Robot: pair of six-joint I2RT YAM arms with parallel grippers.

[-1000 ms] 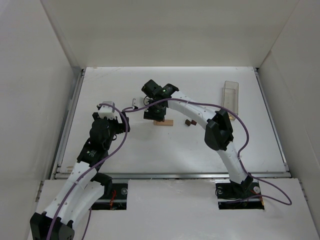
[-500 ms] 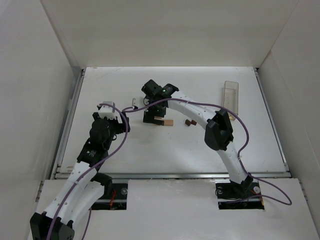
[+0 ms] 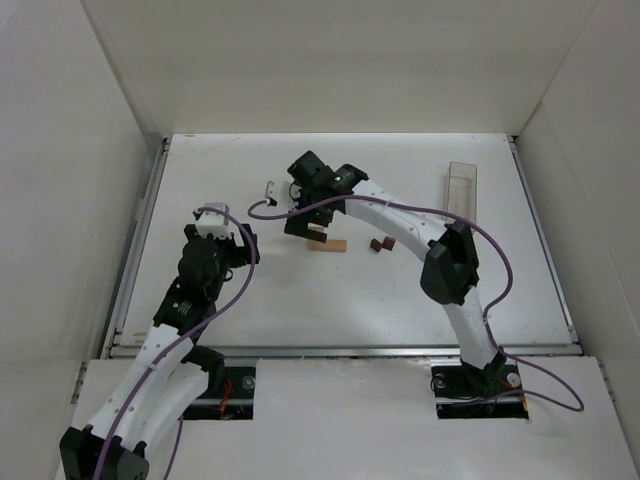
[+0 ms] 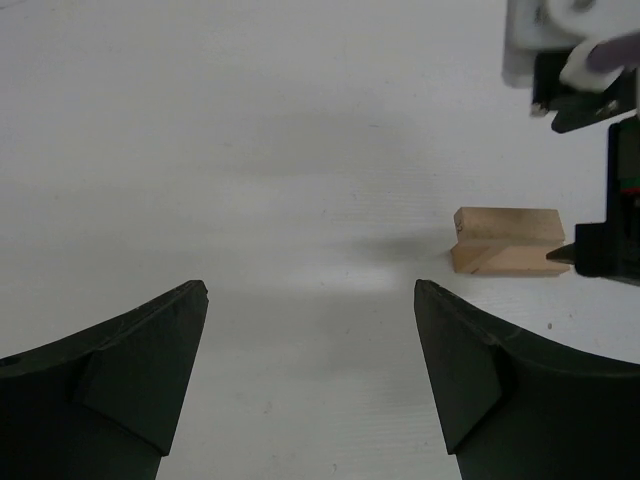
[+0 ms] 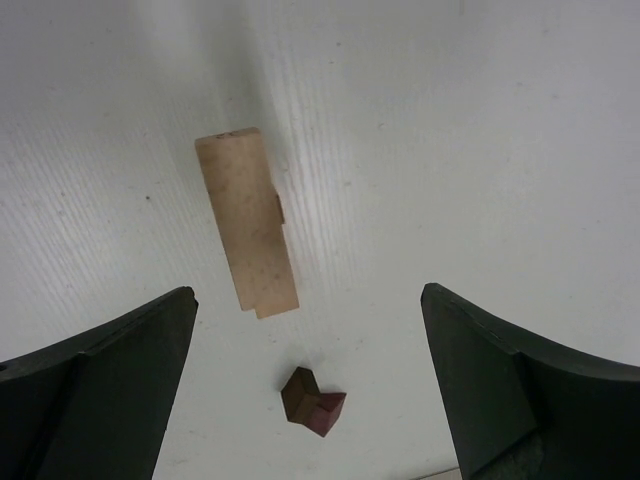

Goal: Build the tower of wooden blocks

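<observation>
Starting at the left: left end effector (image 3: 240,246) raised over the surface (image 3: 300,300), aimed toward the middle. Fingers (image 4: 130,370) spread wide, pinching nothing, with only bare white between them in the wrist view.

Moving toward the middle: right end effector (image 3: 300,226) reached across from the right side, pointing down, raised above the blocks. Also spread wide and pinching nothing, both fingers (image 5: 110,370) well apart from the wood in its own view.

Just below it and a little to its right: two tan bars (image 3: 326,243) near the middle of the surface, one lying flat on the other, the upper one slightly shifted, so that an edge of the lower one shows. Touched by neither end effector.

Further right, near the bars but apart from them: dark pieces (image 3: 380,244), small and reddish-brown, lying on the surface and not stacked. Cannot tell their exact shapes.

Far right, near the back edge: clear box (image 3: 461,190), well apart from the blocks.
</observation>
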